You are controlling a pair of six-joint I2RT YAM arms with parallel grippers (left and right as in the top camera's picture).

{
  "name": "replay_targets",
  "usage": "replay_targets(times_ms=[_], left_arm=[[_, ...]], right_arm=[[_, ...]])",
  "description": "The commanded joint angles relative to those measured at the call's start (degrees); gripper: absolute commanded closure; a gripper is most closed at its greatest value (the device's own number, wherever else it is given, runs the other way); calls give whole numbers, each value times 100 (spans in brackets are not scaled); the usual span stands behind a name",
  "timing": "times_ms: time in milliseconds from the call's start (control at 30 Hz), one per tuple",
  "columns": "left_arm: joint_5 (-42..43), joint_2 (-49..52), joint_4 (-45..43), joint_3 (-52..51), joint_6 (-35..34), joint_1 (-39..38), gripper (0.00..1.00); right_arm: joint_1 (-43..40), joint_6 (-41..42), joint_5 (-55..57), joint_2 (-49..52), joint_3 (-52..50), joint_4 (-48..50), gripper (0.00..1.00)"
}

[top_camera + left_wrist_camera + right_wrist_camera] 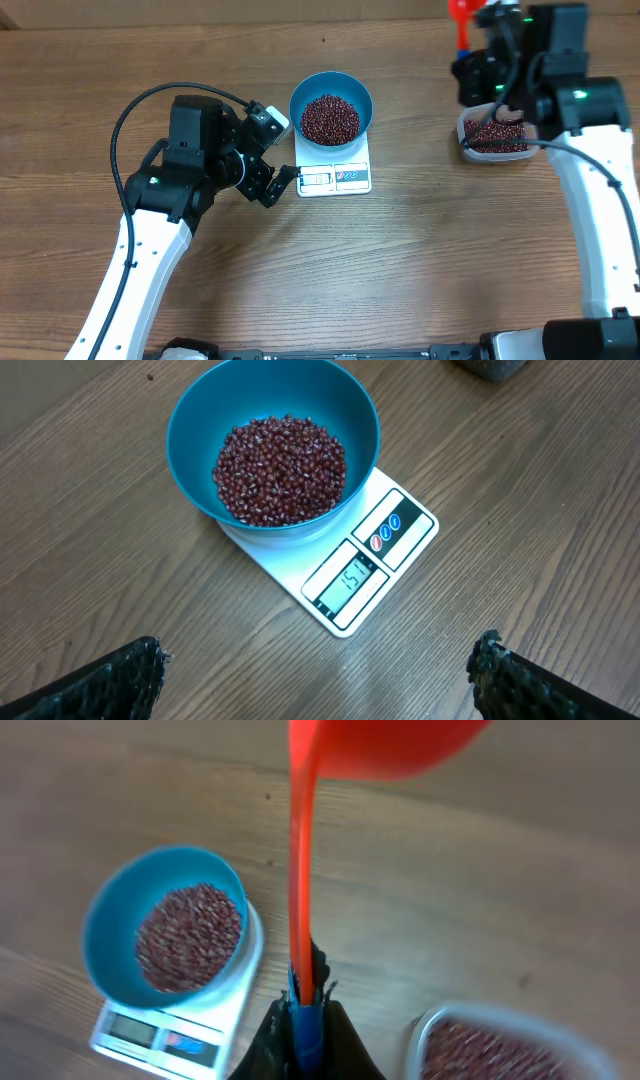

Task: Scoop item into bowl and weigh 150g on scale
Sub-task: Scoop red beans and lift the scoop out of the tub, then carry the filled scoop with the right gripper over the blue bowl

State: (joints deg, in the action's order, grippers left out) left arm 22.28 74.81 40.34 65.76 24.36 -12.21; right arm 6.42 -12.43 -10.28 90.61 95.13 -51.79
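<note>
Two arms at the table (400, 270), well apart, with a broad bare strip of wood between them.

- Left gripper (315, 678): released, jaws spread wide and holding nothing. It hovers well above the table, near the left edge of the scale (340, 178), without touching it. In the wrist view both dark fingertips (130, 675) frame the bottom corners.
- Right gripper (305, 1020): clenched on the blue end of the handle of an orange scoop (380, 745). The scoop's cup is raised towards the far table edge. I cannot tell what is in the cup.
- Bowl (303, 95): upright on the scale. It covers the far part of the platform and overhangs its edges. The near strip with display and buttons stays uncovered. The display is lit, but its digits are too tilted to read with confidence.
- Beans (330, 118): a maroon heap inside the bowl, well below the rim.
- Clear tub (493, 140): on the table beneath the right arm, partly hidden by it, with more beans inside. It stands well apart from the scale.
- Open room: the near half of the table is bare wood.
</note>
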Motion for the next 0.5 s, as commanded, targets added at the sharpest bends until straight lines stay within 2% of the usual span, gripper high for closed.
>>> replay_targets(times_ms=[0, 333, 467], left_arm=[[15, 11, -4, 20, -37, 57, 1], [15, 11, -4, 17, -37, 57, 0], [15, 11, -4, 20, -39, 57, 0]], right_arm=[[361, -1377, 776, 190, 85, 33, 96], [1294, -2983, 2468, 1231, 85, 37, 96], [1543, -3646, 2677, 1427, 85, 44, 96]])
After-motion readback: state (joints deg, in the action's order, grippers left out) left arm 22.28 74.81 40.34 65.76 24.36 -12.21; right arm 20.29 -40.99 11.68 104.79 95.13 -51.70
